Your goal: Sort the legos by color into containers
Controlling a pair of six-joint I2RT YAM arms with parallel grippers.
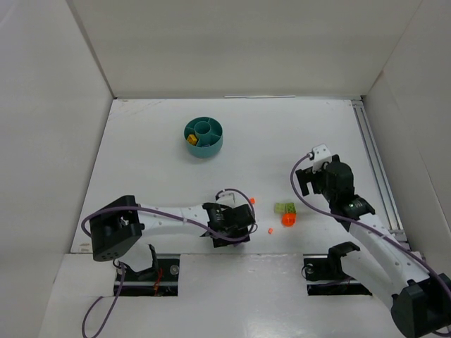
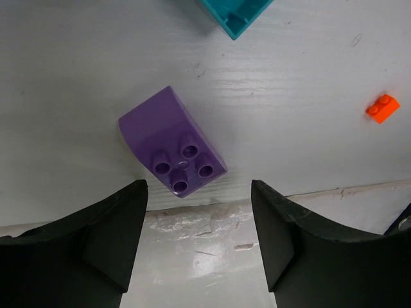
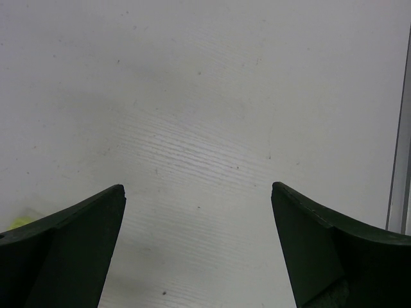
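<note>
A purple lego with four studs lies flat on the table near the front seam. My left gripper hovers over it, open, its dark fingers either side of bare table just short of the brick. In the top view the left gripper covers this brick. A teal lego and a small orange lego lie farther out. The round teal dish of containers stands at the back with a yellow bit in one wedge. My right gripper is open above bare table.
A lime green brick, a round orange piece and two tiny orange bits lie between the arms. White walls enclose the table. A metal rail runs along the right side.
</note>
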